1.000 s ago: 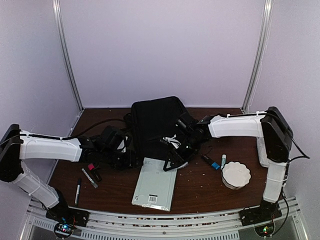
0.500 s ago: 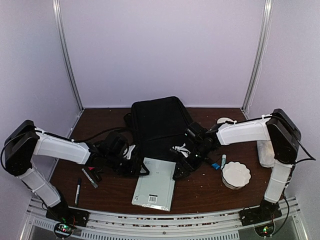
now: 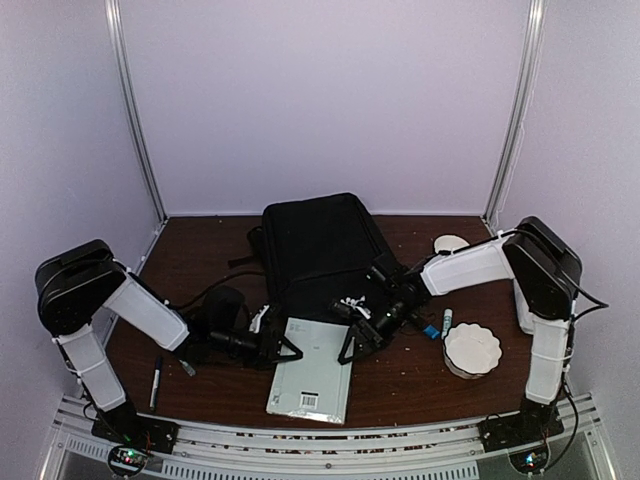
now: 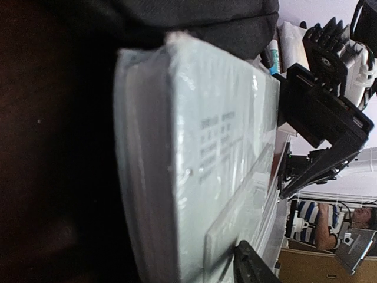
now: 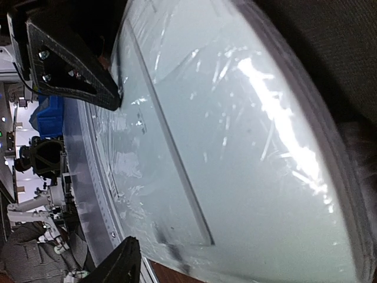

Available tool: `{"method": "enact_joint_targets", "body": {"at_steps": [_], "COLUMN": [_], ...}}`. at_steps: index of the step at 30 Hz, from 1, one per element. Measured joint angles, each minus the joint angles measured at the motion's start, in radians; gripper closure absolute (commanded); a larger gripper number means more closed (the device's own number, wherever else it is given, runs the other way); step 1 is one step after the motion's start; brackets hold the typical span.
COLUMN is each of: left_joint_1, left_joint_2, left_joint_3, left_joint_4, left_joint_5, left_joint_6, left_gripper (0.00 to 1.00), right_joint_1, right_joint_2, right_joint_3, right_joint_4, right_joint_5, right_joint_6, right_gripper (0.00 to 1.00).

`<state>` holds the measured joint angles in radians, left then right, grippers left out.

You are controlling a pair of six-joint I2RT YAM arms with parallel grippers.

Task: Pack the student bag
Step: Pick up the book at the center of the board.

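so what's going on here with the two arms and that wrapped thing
Both arms are closing in on a shrink-wrapped pale book that lies on the table right in front of the student bag. The left gripper is at the book's left edge and the right gripper at its right edge, both near the end closest to the bag and both with jaws open. The book is not in the bag yet.

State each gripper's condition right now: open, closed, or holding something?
Left gripper: open, beside the wrapped pad, holding nothing.
Right gripper: open, beside the same pad, holding nothing.
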<state>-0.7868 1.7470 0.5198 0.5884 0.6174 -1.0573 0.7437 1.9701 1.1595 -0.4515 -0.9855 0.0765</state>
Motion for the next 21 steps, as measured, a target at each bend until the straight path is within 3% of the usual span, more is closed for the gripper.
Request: {"method": "enact_joint_targets", "body": {"at_steps": [3, 6, 13, 21], "left_joint_1": [0.002, 0.002, 0.002, 0.001], "left_joint_2": [0.033, 0.042, 0.075, 0.21], "left_joint_3": [-0.029, -0.048, -0.066, -0.076], "left_joint_4": [0.106, 0.172, 0.429, 0.776], "left_joint_5": [0.015, 0.031, 0.054, 0.071], "left_joint_6": [-0.056, -0.091, -0.174, -0.33], "left_gripper": [0.61, 0.69, 0.81, 1.0], "right_joint_1": [-0.004, -0.019, -0.082, -0.11], "right_joint_2": [0.002, 0.0, -0.045, -0.111], "right_joint_3": [-0.003, -0.023, -0.054, -0.076], "right_joint_4": [0.018, 0.054, 0.156, 0.267], "right_joint_5": [-0.009, -0.024, -0.071, -0.088], "right_joint_6": [0.035, 0.082, 0.213, 0.311], "right_gripper": [0.51, 0.53, 0.53, 0.43]}}
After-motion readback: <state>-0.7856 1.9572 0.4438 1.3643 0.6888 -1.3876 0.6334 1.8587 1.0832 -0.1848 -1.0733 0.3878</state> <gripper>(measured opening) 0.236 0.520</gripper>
